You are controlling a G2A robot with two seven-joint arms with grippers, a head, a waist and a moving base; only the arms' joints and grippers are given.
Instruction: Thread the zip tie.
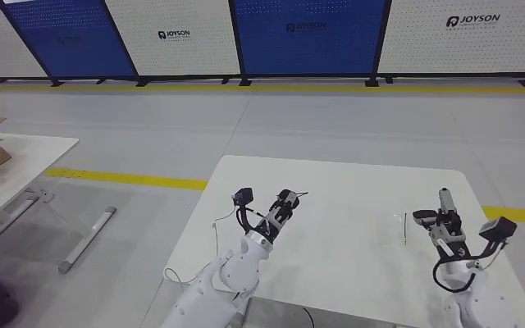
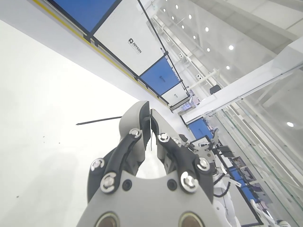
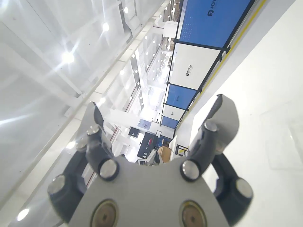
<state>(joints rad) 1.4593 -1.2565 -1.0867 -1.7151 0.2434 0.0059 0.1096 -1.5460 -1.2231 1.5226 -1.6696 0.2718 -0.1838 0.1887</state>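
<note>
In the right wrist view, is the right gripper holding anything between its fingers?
No, the right gripper has its fingers spread wide apart, and nothing sits between them.

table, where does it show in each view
top view: white table, lower middle of the picture.
left wrist view: behind the left gripper and the zip tie it holds.
right wrist view: beside the right gripper.
shared landmark: yellow floor line along the blue and white wall panels.

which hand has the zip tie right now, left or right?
The left hand: it is shut on the thin black zip tie, whose end sticks out to one side. The right hand is open and holds nothing.
</note>
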